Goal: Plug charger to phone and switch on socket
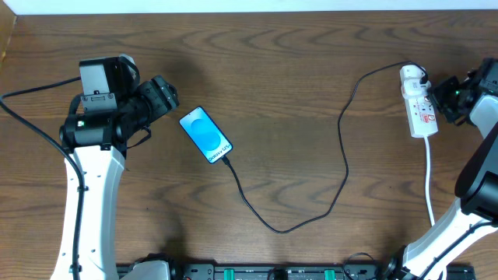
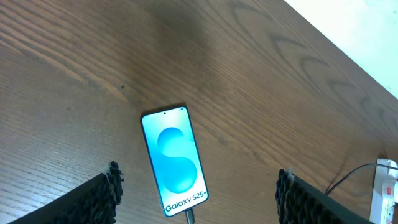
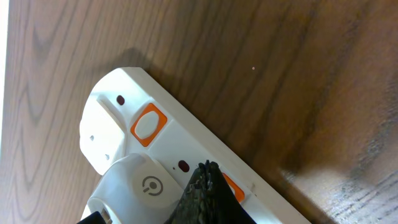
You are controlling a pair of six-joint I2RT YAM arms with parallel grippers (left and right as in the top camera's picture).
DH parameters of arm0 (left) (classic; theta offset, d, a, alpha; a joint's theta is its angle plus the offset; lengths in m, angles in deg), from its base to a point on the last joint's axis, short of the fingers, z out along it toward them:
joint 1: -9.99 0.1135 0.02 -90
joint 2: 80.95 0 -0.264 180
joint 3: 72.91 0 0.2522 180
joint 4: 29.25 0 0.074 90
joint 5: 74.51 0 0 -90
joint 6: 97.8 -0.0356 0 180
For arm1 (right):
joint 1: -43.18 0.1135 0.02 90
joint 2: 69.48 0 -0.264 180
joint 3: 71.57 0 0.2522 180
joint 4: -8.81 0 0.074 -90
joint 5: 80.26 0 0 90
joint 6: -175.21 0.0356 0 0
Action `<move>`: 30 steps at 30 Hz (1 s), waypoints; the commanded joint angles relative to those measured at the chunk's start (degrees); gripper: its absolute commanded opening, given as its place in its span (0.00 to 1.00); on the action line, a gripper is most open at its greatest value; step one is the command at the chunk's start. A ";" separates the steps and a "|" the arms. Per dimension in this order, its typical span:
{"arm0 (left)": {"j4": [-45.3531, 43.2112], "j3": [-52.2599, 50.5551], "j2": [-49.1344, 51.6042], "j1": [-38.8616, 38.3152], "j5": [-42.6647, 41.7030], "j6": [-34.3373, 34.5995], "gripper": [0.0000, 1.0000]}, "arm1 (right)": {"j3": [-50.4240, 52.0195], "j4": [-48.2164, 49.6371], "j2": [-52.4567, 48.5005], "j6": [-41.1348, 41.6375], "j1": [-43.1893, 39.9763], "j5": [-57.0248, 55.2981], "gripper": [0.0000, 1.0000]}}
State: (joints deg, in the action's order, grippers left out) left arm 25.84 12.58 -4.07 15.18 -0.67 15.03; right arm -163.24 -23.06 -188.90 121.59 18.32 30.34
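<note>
Overhead view: the small rectangular smartphone with black frame and bright blue screen (image 1: 205, 134) lies flat and slanted on the brown wood-grain table (image 1: 296, 47), left of centre, near the left gripper (image 1: 170, 99) but apart from it. The long thin black charger cable (image 1: 342, 167) leaves the smartphone's lower end, loops toward the near edge and climbs to the narrow white power strip with red markings (image 1: 420, 109) at the far right. The right gripper (image 1: 445, 92) sits against the strip's side, and the strip's thicker white cord (image 1: 430, 179) trails toward the near edge. The left wrist view confirms what the overhead only suggests: the small plug tip (image 2: 188, 215) is seated in the smartphone's bottom port, under a screen reading "Galaxy S25+". It also shows the left fingers (image 2: 93, 200) spread wide with nothing between them and the smartphone ahead, untouched. This arm is judged to be standing clear because the phone end is done. The right wrist view supplies detail the overhead cannot resolve. An orange-framed switch button (image 3: 148, 124) is exposed, and a white rounded plug body with a power symbol (image 3: 140, 183) sits on the strip. The right fingers are pressed together into one dark wedge, gripping nothing, its point on or just over a second orange switch (image 3: 232, 188) beside that plug body. Judgement: closed fingers make a narrow pusher suited to a single button, so the press is the step in hand. Whether that switch is on cannot be told.
</note>
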 commanded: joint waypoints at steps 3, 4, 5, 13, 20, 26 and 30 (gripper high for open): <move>-0.04 0.17 -0.26 0.24 0.63 -0.50 0.80 | 2.75 -2.51 -2.89 1.55 12.87 23.28 0.01; -0.04 0.20 -0.26 0.24 0.63 -0.50 0.80 | 2.75 -2.60 -2.89 1.55 12.87 23.28 0.01; -0.04 0.17 -0.26 0.24 0.63 -0.50 0.80 | 2.75 -2.95 -2.89 1.55 12.87 23.28 0.01; -0.04 0.17 -0.26 0.24 0.63 -0.50 0.80 | 2.75 -2.97 -2.89 2.60 12.72 23.21 0.01; -0.04 0.20 -0.26 0.24 0.63 -0.50 0.80 | 2.69 4.76 -2.86 3.06 5.90 28.65 0.01; -0.09 0.17 -0.26 0.24 0.63 -0.50 0.80 | 2.69 6.80 -2.86 3.82 -0.37 35.95 0.01; -0.35 0.17 -0.26 0.24 0.63 -0.50 0.80 | 2.69 8.24 -2.86 3.85 -1.03 38.36 0.01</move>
State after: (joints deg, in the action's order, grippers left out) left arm 25.75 12.58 -4.07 15.18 -0.67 14.85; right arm -160.90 -15.67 -190.91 123.84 12.92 46.56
